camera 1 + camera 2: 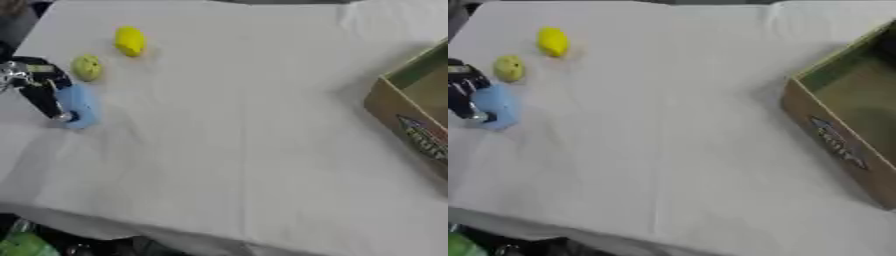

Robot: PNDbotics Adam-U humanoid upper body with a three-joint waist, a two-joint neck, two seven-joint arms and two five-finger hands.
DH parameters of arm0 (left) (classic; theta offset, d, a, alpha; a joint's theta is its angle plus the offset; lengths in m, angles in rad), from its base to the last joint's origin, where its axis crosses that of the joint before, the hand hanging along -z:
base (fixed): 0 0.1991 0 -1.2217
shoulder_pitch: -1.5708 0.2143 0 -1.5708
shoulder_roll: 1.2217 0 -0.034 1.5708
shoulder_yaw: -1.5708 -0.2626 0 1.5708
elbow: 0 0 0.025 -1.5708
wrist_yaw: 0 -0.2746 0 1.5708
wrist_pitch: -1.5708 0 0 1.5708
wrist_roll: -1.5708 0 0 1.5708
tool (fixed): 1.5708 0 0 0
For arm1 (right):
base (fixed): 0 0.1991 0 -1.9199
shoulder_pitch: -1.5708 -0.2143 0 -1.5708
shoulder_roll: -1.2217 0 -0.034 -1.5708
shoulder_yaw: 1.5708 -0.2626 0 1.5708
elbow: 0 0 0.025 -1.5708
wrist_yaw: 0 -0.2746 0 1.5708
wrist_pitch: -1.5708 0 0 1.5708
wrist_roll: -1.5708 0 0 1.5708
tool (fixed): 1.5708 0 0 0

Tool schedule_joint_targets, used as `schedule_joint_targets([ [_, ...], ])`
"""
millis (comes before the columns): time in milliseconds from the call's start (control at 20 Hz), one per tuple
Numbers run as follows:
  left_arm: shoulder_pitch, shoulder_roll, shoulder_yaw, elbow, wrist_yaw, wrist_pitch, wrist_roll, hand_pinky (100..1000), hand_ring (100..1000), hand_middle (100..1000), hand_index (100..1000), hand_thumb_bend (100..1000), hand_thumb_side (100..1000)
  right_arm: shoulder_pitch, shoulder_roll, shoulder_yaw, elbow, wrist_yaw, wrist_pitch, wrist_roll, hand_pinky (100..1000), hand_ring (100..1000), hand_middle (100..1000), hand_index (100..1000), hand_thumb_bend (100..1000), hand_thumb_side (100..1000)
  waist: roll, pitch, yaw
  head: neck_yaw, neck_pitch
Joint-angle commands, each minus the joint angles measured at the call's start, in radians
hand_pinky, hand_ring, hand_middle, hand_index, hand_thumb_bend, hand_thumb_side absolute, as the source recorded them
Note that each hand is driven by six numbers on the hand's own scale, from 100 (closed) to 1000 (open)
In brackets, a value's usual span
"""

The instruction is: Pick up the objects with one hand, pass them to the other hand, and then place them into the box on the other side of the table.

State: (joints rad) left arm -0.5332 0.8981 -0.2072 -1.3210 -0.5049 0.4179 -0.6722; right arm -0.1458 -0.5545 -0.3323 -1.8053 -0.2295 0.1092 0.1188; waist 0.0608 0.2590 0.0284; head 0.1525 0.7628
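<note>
Blue object [80, 105] gripped by left hand [39, 87] — green ball [87, 67], yellow object [129, 40] beside it.

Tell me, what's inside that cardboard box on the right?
The box looks empty: only its bare brown floor and greenish inner wall show. Its far part runs out of view, so I cannot see all of it. The three small objects are on the table by the left hand.

The black left hand [35, 87] has silver at its joints. A light blue object [79, 106] lies against its fingers [52, 107]; just beyond them sit a yellow-green object [87, 67] and a bright yellow one [129, 41]. The counter [236, 150] is white. Far across from the fingers, the brown cardboard box [833, 140] bears blue-and-red print.
</note>
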Motion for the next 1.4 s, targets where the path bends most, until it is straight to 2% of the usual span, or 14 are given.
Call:
schedule_joint_targets([
  [50, -0.006, 0.027, 0.027, -0.053, -0.013, 0.011, 0.019, 649, 623, 510, 570, 245, 100, -0.007, -0.031, -0.01, -0.008, -0.001, -0.004, 0.0, 966, 633, 711, 734, 100, 580, 0.0, -0.004, 0.002, -0.004, -0.008],
  [500, 0.043, 0.035, 0.143, -0.282, 0.025, 0.015, 0.155, 615, 576, 473, 535, 173, 100, -0.005, -0.035, -0.014, -0.01, -0.006, -0.003, -0.005, 966, 633, 712, 734, 100, 575, 0.002, -0.007, 0.01, -0.02, -0.009],
  [650, 0.054, 0.031, 0.161, -0.363, 0.062, 0.026, 0.204, 606, 562, 465, 530, 151, 100, -0.005, -0.037, -0.013, -0.011, -0.007, -0.003, -0.004, 966, 633, 712, 734, 100, 573, 0.003, -0.01, 0.011, -0.021, -0.01],
  [700, 0.057, 0.029, 0.16, -0.389, 0.077, 0.033, 0.219, 606, 558, 463, 529, 179, 100, -0.005, -0.037, -0.013, -0.011, -0.007, -0.003, -0.003, 966, 633, 712, 734, 100, 572, 0.003, -0.01, 0.012, -0.021, -0.01],
  [750, 0.06, 0.024, 0.157, -0.417, 0.093, 0.04, 0.234, 605, 553, 461, 527, 134, 100, -0.005, -0.037, -0.012, -0.011, -0.007, -0.002, -0.003, 966, 633, 712, 733, 100, 573, 0.003, -0.011, 0.012, -0.021, -0.011],
  [950, 0.06, -0.005, 0.137, -0.523, 0.148, 0.077, 0.296, 588, 536, 453, 523, 104, 100, -0.007, -0.037, -0.011, -0.011, -0.009, -0.002, -0.001, 966, 633, 712, 733, 100, 572, 0.002, -0.012, 0.011, -0.021, -0.014],
  [1000, 0.056, -0.014, 0.13, -0.547, 0.155, 0.089, 0.313, 585, 532, 452, 521, 131, 100, -0.008, -0.037, -0.011, -0.012, -0.01, -0.002, -0.001, 966, 633, 713, 733, 100, 570, 0.002, -0.013, 0.01, -0.021, -0.014],
  [1050, 0.051, -0.023, 0.123, -0.568, 0.162, 0.101, 0.331, 582, 529, 449, 519, 100, 100, -0.008, -0.037, -0.01, -0.012, -0.01, -0.002, 0.0, 966, 633, 713, 733, 100, 570, 0.001, -0.013, 0.01, -0.02, -0.015],
  [1400, 0.016, -0.08, 0.057, -0.626, 0.236, 0.135, 0.434, 567, 514, 435, 508, 100, 100, -0.014, -0.037, -0.005, -0.013, -0.014, -0.001, 0.005, 966, 633, 713, 734, 100, 567, 0.0, -0.015, 0.007, -0.028, -0.024],
])
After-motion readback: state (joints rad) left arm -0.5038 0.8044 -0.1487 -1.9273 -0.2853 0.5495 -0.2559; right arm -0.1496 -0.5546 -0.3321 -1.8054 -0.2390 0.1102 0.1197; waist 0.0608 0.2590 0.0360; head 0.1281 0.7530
